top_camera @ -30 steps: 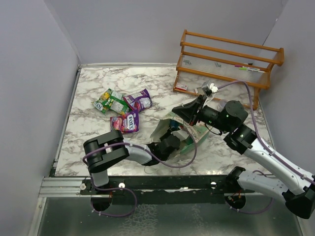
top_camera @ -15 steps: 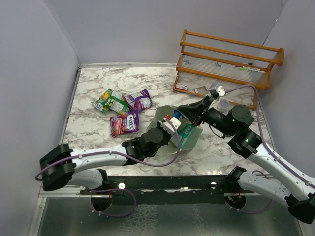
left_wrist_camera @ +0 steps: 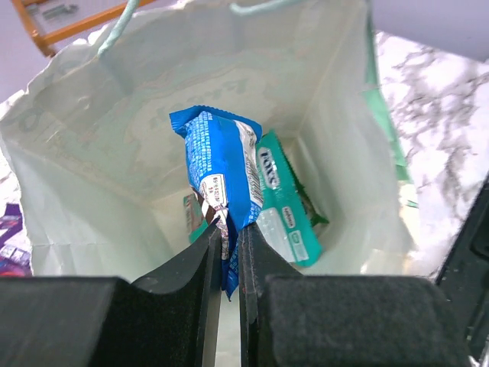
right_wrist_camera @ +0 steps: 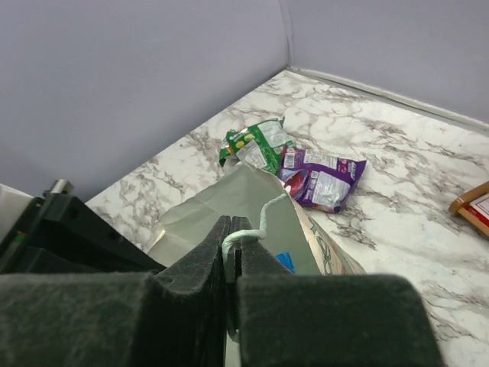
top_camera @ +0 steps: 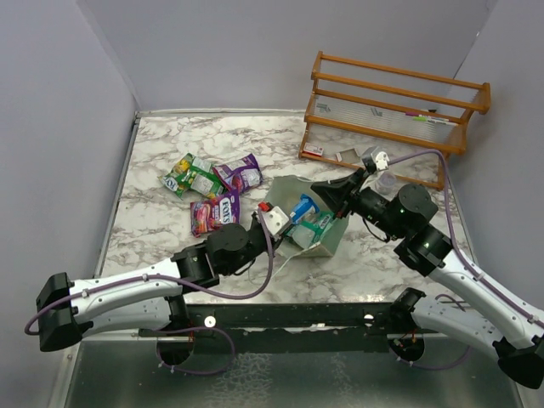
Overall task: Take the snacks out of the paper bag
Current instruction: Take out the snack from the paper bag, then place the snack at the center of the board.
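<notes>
Left wrist view: left gripper (left_wrist_camera: 229, 233), clamped on blue packet (left_wrist_camera: 221, 164), has drawn back toward the paper bag (left_wrist_camera: 92, 153) mouth; right gripper (right_wrist_camera: 231, 229) pinches the cord handle (right_wrist_camera: 258, 220).

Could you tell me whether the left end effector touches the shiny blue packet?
Touching: the left wrist view shows the left end effector pinching the lower end of the shiny blue crinkly packet inside the mint-green paper bag.

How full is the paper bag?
Not empty: the left hand pinches a blue packet inside the paper bag, a teal packet beside it.
</notes>
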Robot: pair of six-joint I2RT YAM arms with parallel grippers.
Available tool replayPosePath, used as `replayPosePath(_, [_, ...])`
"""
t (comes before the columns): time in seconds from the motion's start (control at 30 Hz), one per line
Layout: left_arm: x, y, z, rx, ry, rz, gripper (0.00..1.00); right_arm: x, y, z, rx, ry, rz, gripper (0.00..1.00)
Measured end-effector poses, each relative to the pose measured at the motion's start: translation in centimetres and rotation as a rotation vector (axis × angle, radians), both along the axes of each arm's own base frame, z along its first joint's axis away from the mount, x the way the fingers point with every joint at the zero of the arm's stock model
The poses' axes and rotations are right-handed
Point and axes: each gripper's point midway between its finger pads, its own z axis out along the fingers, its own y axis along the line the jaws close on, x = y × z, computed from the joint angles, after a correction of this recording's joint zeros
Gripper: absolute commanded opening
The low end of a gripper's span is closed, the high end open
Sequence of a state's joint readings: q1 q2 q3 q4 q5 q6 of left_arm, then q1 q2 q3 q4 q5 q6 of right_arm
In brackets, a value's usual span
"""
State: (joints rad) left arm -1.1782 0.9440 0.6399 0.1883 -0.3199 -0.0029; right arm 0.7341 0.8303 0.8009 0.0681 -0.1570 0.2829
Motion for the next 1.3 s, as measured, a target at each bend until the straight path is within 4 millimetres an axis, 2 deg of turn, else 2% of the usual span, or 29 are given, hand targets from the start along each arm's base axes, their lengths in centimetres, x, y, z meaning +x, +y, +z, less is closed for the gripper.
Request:
replayPosePath(0.1, [-0.7,-0.3,1.5,-0.042,-0.001,-0.039,0.0,0.4,-0.4,-0.1,-0.025,-0.005,-0.032,0.02])
replayPosePath(0.2, [-0.8,-0.3,4.4,-0.1,-0.022,-0.049,0.0,0.9,-1.1,0.4,-0.048,-0.021,-0.072,0.02])
replayPosePath(0.27, [-0.9,-0.1,7.0,-0.142,-0.046,-0.049,0.0,1.2,-1.8,0.8,-0.061,-0.036,-0.113,0.02])
replayPosePath(0.37, [-1.0,0.5,12.2,-0.224,-0.098,-0.043,0.0,1.7,-3.2,1.3,-0.084,-0.048,-0.185,0.02])
replayPosePath(0.43, [-1.2,1.3,15.7,-0.28,-0.14,-0.04,0.0,2.2,-4.0,1.8,-0.096,-0.054,-0.231,0.02])
replayPosePath(0.53, [-1.0,3.2,19.7,-0.343,-0.194,0.008,0.0,3.3,-5.6,2.9,-0.125,-0.059,-0.338,0.02])
replayPosePath(0.6, [-0.3,4.7,20.9,-0.36,-0.214,0.08,0.0,4.0,-6.7,3.5,-0.142,-0.068,-0.407,0.02])
replayPosePath(0.67, [1.0,6.4,20.8,-0.349,-0.221,0.194,0.0,4.5,-7.6,3.9,-0.161,-0.08,-0.463,0.02])
replayPosePath(0.77, [3.4,8.8,19.3,-0.297,-0.215,0.375,0.0,5.2,-9.1,4.3,-0.211,-0.114,-0.546,0.02])
replayPosePath(0.87, [7.3,11.7,15.9,-0.199,-0.178,0.565,0.0,5.6,-10.1,5.2,-0.261,-0.167,-0.596,0.02])
replayPosePath(1.03, [12.9,17.7,7.3,-0.021,-0.009,0.822,0.0,5.6,-9.9,6.4,-0.336,-0.276,-0.571,0.02])
replayPosePath(1.17, [14.8,22.2,1.2,0.013,0.165,0.957,0.0,5.9,-7.7,6.0,-0.404,-0.332,-0.469,0.02])
replayPosePath(1.3, [14.2,25.2,-4.6,0.006,0.34,1.046,0.0,7.3,-3.3,5.1,-0.462,-0.355,-0.309,0.02])
